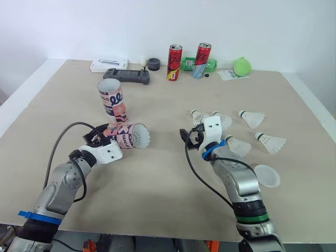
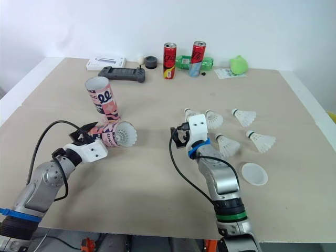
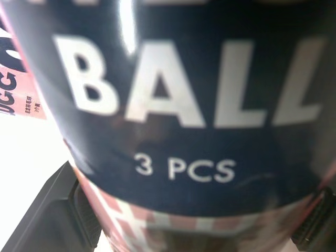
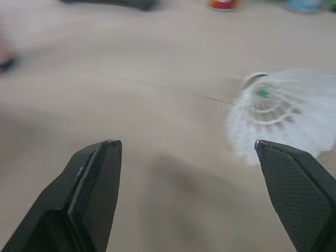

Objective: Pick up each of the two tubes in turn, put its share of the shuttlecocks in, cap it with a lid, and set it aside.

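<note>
Held tube (image 1: 127,135): lies on its side at the left of the table (image 1: 157,189), label reading "BALL 3 PCS" facing the left wrist camera. Its open mouth points toward the robot's right, and the white skirt of an inserted shuttlecock (image 1: 140,137) shows in it. No lid is fitted.

Left gripper (image 1: 106,133): fingers clamped on either side of the held tube.

Second tube (image 1: 112,100): stands just behind the held tube, leaning slightly, mouth open.

Right gripper (image 4: 186,144): fingers spread wide with nothing between them, low over the table centre. One shuttlecock (image 4: 283,113) lies just ahead of one fingertip.

Loose shuttlecocks (image 1: 252,118): five lie on the right half of the table.

Lid (image 1: 266,175): white, on the table beside the right forearm.

Far edge: two red cans (image 1: 175,62), a green bottle (image 1: 188,64) and a dark game controller (image 1: 126,76)
</note>
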{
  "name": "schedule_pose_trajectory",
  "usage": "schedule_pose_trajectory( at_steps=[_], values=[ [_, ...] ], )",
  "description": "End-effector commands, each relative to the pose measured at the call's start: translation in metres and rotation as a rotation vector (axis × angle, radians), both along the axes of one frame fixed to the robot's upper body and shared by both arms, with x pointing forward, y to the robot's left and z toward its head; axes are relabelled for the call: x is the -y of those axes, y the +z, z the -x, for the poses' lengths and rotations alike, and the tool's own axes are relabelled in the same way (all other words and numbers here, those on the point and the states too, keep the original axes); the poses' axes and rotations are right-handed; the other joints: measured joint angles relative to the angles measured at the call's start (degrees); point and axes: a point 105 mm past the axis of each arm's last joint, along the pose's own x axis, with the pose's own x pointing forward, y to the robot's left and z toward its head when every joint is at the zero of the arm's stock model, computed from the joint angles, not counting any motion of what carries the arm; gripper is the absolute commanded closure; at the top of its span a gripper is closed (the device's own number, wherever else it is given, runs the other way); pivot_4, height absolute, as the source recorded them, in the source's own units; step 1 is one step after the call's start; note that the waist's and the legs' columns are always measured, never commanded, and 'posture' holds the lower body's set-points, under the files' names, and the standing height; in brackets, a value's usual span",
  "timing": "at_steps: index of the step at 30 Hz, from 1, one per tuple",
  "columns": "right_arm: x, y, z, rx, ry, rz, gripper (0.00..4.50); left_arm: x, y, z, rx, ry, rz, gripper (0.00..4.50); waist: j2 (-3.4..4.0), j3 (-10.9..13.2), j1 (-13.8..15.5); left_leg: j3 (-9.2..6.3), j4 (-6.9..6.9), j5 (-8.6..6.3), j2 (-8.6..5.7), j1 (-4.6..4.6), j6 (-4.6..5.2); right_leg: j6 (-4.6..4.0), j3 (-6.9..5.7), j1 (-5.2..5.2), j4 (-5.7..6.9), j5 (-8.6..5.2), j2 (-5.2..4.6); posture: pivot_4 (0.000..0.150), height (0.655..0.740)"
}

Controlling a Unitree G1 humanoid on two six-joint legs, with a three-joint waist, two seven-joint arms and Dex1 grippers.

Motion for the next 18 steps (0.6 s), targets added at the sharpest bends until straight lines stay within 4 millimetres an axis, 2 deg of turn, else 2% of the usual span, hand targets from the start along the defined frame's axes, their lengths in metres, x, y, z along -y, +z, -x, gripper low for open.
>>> schedule_pose_trajectory(
  at_steps=[1,3,6,8,11,12,13,16,18],
  values=[
    [0.001,0.015,-0.024,0.067,-0.054,-0.046,0.13,0.005,-0.001,-0.001,-0.001,-0.018,0.006,0.49,0.01,0.00,-0.10,0.00,-0.01,0.00,0.00,-0.01,0.00,0.00,0.00,0.00,0.00,0.00,0.00,0.150,0.7400],
    [0.005,0.017,-0.036,0.071,-0.093,-0.059,0.13,0.004,0.000,-0.001,0.001,-0.017,0.007,0.49,0.04,0.01,-0.20,0.01,0.00,0.01,0.00,0.00,0.01,0.03,0.00,0.00,-0.01,0.04,0.00,0.150,0.7400],
    [0.010,0.015,-0.048,0.070,-0.139,-0.075,0.91,0.003,0.001,-0.001,0.003,-0.014,0.007,0.49,0.05,0.02,-0.19,0.00,-0.01,0.02,0.00,0.00,0.03,0.00,0.00,0.00,0.00,0.04,0.00,0.150,0.7400],
    [0.011,0.013,-0.051,0.063,-0.140,-0.087,1.86,0.003,0.001,0.000,0.005,-0.013,0.009,0.49,0.06,0.02,-0.19,0.00,-0.03,0.02,0.00,-0.01,0.03,-0.03,0.00,0.01,0.00,0.02,0.00,0.150,0.7400],
    [0.010,0.011,-0.052,0.059,-0.127,-0.116,3.48,0.003,0.001,0.000,0.007,-0.011,0.011,0.49,0.08,0.03,-0.21,0.00,-0.09,0.01,-0.01,-0.01,0.03,-0.05,0.00,0.00,-0.01,-0.02,0.00,0.150,0.7400],
    [0.009,0.011,-0.051,0.062,-0.118,-0.123,4.14,0.003,0.001,0.001,0.006,-0.010,0.012,0.49,0.12,0.05,-0.24,-0.01,-0.10,0.01,-0.01,-0.01,0.03,-0.06,0.00,-0.01,0.00,-0.03,0.00,0.150,0.7400],
    [0.008,0.012,-0.049,0.066,-0.108,-0.125,4.42,0.003,0.000,0.001,0.006,-0.010,0.012,0.49,0.14,0.05,-0.27,-0.01,-0.10,0.01,-0.01,-0.02,0.03,-0.06,0.01,-0.02,0.00,-0.03,0.00,0.150,0.7400],
    [-0.001,0.022,-0.038,0.096,-0.017,-0.140,4.42,0.003,0.000,0.001,0.006,-0.009,0.014,0.49,0.15,0.05,-0.26,-0.03,-0.10,0.01,-0.01,-0.02,0.03,-0.06,0.00,-0.02,0.00,-0.03,0.01,0.150,0.7400],
    [-0.013,0.035,-0.022,0.127,0.105,-0.144,4.42,0.003,0.000,0.001,0.006,-0.007,0.016,0.49,0.18,0.06,-0.24,-0.04,-0.11,0.01,-0.01,-0.04,0.03,-0.04,0.01,-0.01,0.00,-0.06,0.01,0.150,0.7400]
  ],
)
